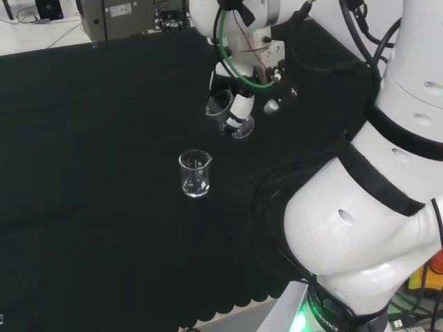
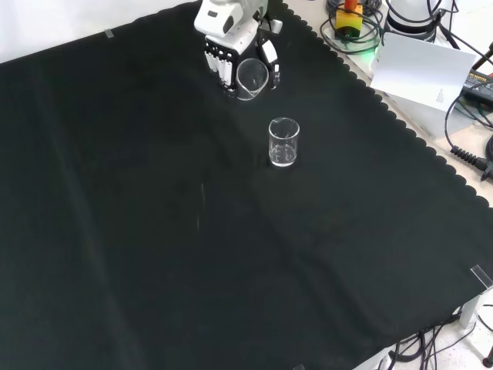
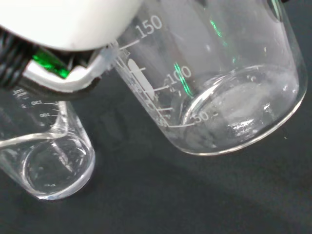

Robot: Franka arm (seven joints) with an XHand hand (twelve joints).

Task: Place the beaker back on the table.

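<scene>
Plainly two clear beakers, one tilted beaker [image 2: 252, 78] gripped by robot hand [image 2: 231, 54], second beaker [image 2: 283, 142] upright on black cloth [image 2: 154, 231]

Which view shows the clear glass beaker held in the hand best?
The wrist view: the tilted clear glass beaker is close, with its graduation marks and base plain. The head view shows it small and tilted in the hand; the front view shows mainly its open rim between the fingers.

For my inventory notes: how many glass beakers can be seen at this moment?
2. One beaker is tilted in the fingers of the hand, near the cloth's far edge in the front view. The other beaker stands upright on the black cloth, nearer the camera. Clear glassware may escape notice.
</scene>
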